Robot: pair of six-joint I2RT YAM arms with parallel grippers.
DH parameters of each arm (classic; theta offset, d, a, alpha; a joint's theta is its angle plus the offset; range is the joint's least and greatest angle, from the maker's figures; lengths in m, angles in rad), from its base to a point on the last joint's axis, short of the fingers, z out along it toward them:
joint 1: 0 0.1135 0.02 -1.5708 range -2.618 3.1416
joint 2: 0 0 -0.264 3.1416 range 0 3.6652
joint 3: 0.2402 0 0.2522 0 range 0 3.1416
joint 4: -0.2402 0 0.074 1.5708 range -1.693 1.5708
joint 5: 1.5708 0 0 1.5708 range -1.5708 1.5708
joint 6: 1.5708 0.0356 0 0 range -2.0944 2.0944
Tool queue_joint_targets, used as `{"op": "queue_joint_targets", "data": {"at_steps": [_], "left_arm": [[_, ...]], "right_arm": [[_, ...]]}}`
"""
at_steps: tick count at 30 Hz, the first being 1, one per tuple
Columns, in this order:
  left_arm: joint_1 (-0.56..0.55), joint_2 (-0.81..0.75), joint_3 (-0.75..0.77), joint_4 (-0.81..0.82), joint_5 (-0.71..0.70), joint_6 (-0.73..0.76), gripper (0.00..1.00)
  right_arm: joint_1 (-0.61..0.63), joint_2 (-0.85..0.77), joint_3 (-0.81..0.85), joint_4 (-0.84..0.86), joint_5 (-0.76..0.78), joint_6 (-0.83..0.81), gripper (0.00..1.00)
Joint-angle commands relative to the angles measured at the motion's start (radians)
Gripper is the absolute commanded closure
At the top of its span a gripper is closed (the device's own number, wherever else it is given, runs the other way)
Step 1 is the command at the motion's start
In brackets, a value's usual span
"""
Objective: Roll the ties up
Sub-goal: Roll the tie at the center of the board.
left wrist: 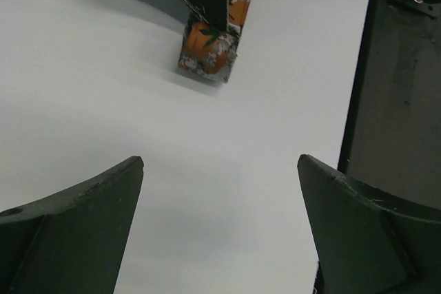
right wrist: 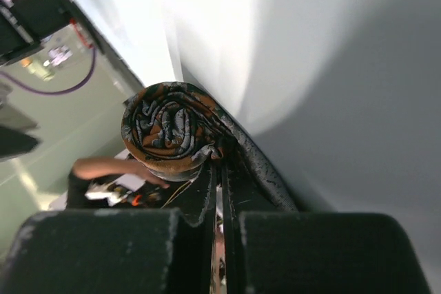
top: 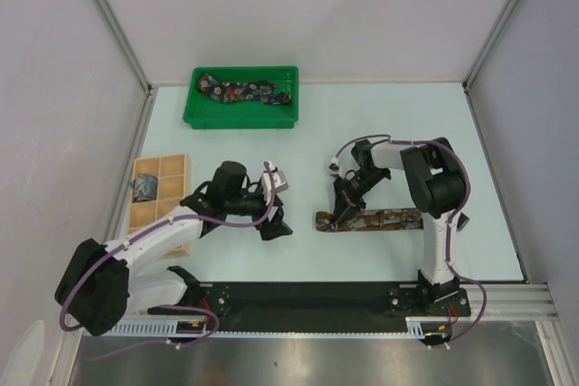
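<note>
At the table's middle, the rust-brown tie [top: 384,220] lies flat, its left end coiled. The right gripper [top: 342,212] pinches that coil, jaws pressed tight together. The left gripper [top: 276,223] hovers just beside the coil, jaws spread wide.

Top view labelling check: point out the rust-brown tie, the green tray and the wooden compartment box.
rust-brown tie [top: 387,220], top view, its flat unrolled stretch.
green tray [top: 240,120], top view, its near wall.
wooden compartment box [top: 174,167], top view, an empty far-right compartment.
</note>
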Motion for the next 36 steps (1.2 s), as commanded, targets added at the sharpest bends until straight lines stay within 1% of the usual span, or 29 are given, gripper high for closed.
{"op": "queue_joint_targets", "data": {"at_steps": [1, 3, 6, 8, 9, 10, 11, 12, 13, 14, 15, 16, 18, 19, 21, 22, 24, 27, 30, 33, 36], "left_arm": [[-0.067, 0.027, -0.078, 0.317, -0.05, -0.085, 0.01], [-0.119, 0.07, -0.065, 0.369, -0.078, -0.073, 0.01], [-0.162, 0.124, -0.057, 0.404, -0.103, -0.032, 0.01], [-0.169, 0.152, -0.032, 0.386, -0.097, 0.005, 0.01], [-0.169, 0.168, -0.008, 0.333, -0.1, 0.016, 0.0], [-0.169, 0.19, 0.03, 0.272, -0.092, 0.063, 0.0], [-0.166, 0.261, 0.135, 0.203, -0.087, 0.091, 0.01], [-0.161, 0.294, 0.191, 0.073, -0.083, 0.115, 0.01], [-0.153, 0.316, 0.228, 0.053, -0.078, 0.1, 0.01], [-0.146, 0.325, 0.25, 0.084, -0.071, 0.09, 0.01], [-0.147, 0.32, 0.236, 0.111, -0.068, 0.053, 0.0], [-0.149, 0.316, 0.185, 0.221, -0.061, 0.028, 0.01], [-0.149, 0.328, 0.132, 0.294, -0.031, -0.031, 0.01], [-0.149, 0.333, 0.071, 0.39, -0.028, -0.047, 0.0], [-0.149, 0.354, 0.008, 0.508, -0.015, -0.084, 0.02], [-0.15, 0.363, -0.049, 0.655, -0.014, -0.091, 0.02], [-0.162, 0.399, -0.093, 0.791, -0.02, -0.104, 0.02], [-0.179, 0.446, -0.113, 0.895, -0.009, -0.079, 0.02], [-0.184, 0.493, -0.17, 1.077, -0.034, -0.093, 0.03], [-0.187, 0.541, -0.178, 1.154, -0.046, -0.084, 0.04], [-0.189, 0.596, -0.166, 1.168, -0.041, -0.073, 0.08]], "right_arm": [[0.091, 0.151, -0.01, 0.196, 0.145, -0.032, 1.0], [0.076, 0.172, 0.001, 0.183, 0.125, -0.038, 1.0], [0.064, 0.188, -0.003, 0.179, 0.113, -0.043, 1.0], [0.059, 0.191, -0.005, 0.168, 0.12, -0.055, 1.0], [0.059, 0.191, -0.003, 0.162, 0.125, -0.061, 1.0], [0.055, 0.189, -0.005, 0.159, 0.132, -0.064, 1.0], [0.053, 0.189, -0.008, 0.156, 0.136, -0.069, 1.0], [0.052, 0.186, -0.011, 0.153, 0.137, -0.07, 1.0], [0.05, 0.185, -0.016, 0.15, 0.143, -0.072, 1.0], [0.05, 0.178, -0.017, 0.145, 0.146, -0.078, 1.0], [0.049, 0.177, -0.019, 0.143, 0.155, -0.081, 1.0], [0.045, 0.174, -0.02, 0.137, 0.159, -0.084, 1.0], [0.041, 0.178, -0.014, 0.131, 0.169, -0.095, 1.0], [0.038, 0.183, -0.014, 0.127, 0.172, -0.097, 1.0], [0.033, 0.189, -0.008, 0.123, 0.174, -0.1, 1.0], [0.03, 0.191, -0.008, 0.122, 0.174, -0.101, 1.0], [0.029, 0.194, -0.008, 0.116, 0.182, -0.106, 1.0], [0.022, 0.195, -0.009, 0.094, 0.197, -0.116, 1.0], [0.016, 0.188, -0.009, 0.073, 0.205, -0.124, 1.0], [0.013, 0.186, 0.003, 0.058, 0.209, -0.13, 1.0], [0.013, 0.189, 0.012, 0.054, 0.206, -0.126, 1.0]]}}
